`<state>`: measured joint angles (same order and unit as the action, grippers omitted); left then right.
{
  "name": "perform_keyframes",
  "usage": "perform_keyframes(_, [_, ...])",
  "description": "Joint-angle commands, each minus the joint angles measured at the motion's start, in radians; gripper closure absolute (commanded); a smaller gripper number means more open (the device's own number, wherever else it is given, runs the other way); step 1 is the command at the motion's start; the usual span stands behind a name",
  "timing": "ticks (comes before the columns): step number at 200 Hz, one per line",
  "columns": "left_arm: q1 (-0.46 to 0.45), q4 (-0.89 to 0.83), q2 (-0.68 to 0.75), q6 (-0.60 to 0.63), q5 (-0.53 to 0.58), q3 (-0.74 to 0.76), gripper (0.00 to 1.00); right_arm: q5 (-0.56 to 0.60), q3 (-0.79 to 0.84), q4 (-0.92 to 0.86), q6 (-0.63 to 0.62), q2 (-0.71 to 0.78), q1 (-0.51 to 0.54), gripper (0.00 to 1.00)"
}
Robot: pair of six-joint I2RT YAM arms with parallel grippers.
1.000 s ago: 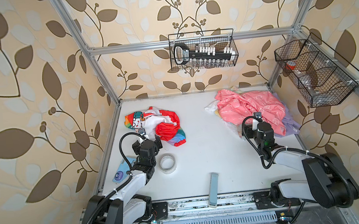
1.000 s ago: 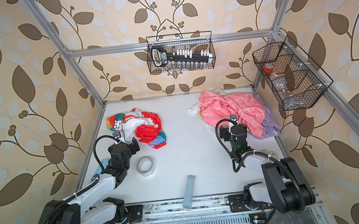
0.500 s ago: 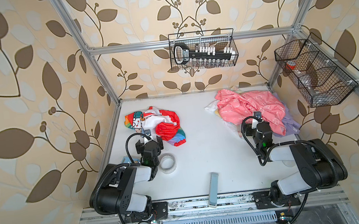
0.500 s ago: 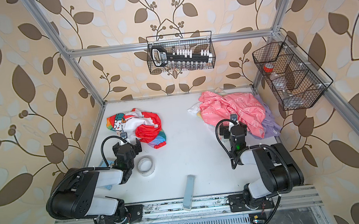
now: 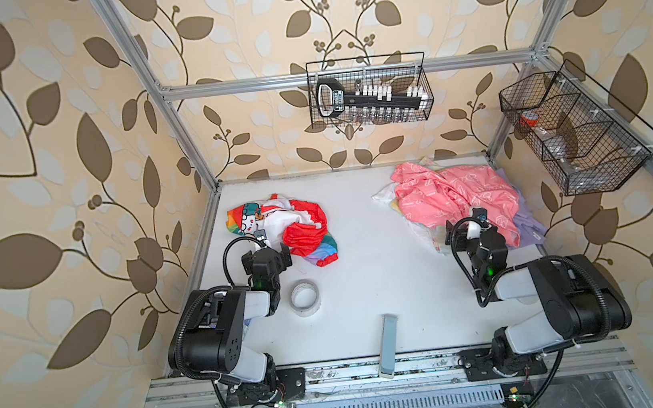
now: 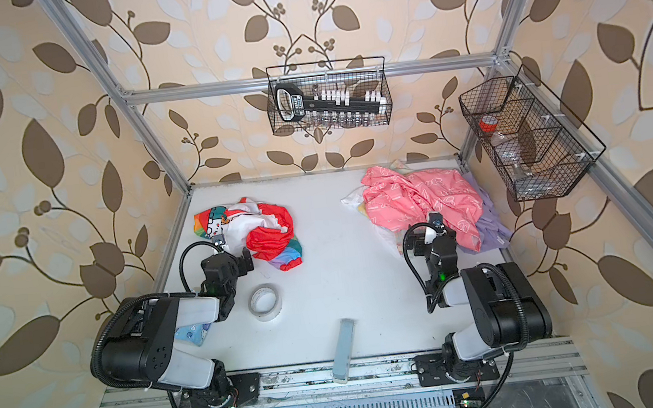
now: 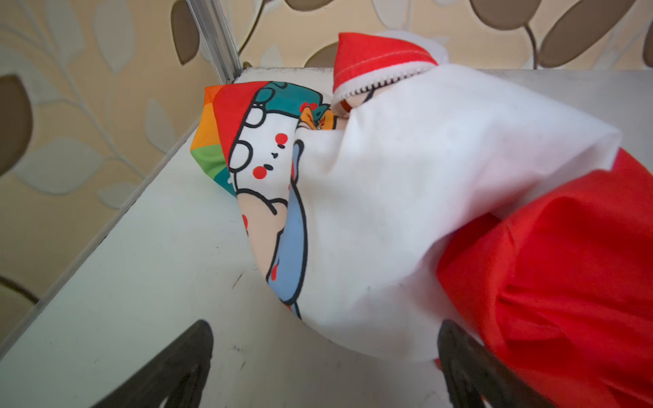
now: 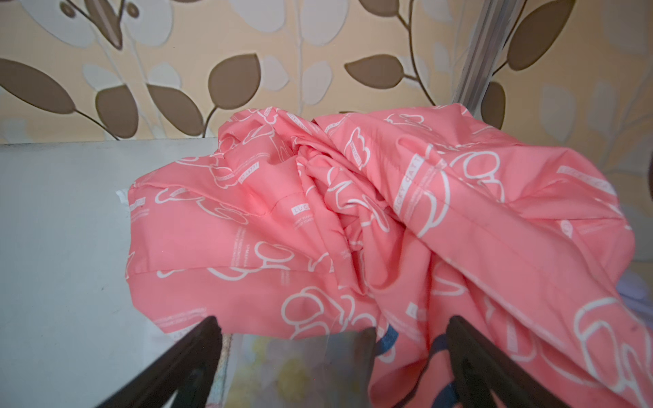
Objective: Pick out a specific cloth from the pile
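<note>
The cloth (image 5: 281, 229) (image 6: 250, 228), white with red lining, a rainbow hem and a cartoon print, lies crumpled alone at the back left of the table. My left gripper (image 5: 265, 254) (image 6: 227, 262) stands open just in front of it. In the left wrist view the cloth's (image 7: 388, 212) white fold bulges between the spread fingers of that gripper (image 7: 325, 325), unclamped. The pile (image 5: 458, 198) (image 6: 424, 198), mostly coral-pink with white line print, lies at the back right. My right gripper (image 5: 472, 234) (image 8: 333, 319) is open at the pile's (image 8: 353, 229) near edge.
A tape roll (image 5: 305, 297) lies near the left arm and a grey bar (image 5: 389, 344) stands at the front edge. A blue patterned cloth (image 6: 191, 335) peeks out under the left arm. Wire baskets hang on the back wall (image 5: 368, 91) and the right wall (image 5: 572, 135).
Both arms have folded up, with elbows drawn in close behind the grippers. The grippers stay almost in place in front of the cloth and the pile, both open.
</note>
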<state>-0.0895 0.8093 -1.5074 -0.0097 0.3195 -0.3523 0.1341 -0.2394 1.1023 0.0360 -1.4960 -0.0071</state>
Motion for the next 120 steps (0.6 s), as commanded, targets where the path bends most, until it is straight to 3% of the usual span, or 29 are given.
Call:
perform_keyframes(1, [0.010, -0.038, 0.005, -0.032, -0.027, -0.022, 0.01, -0.063, 0.007, 0.041, 0.020, -0.006, -0.007, 0.00])
perform_keyframes(120, [0.019, -0.042, 0.010, -0.036, -0.037, -0.021, 0.01, -0.066, 0.008, 0.031, 0.022, 0.000, -0.010, 0.00])
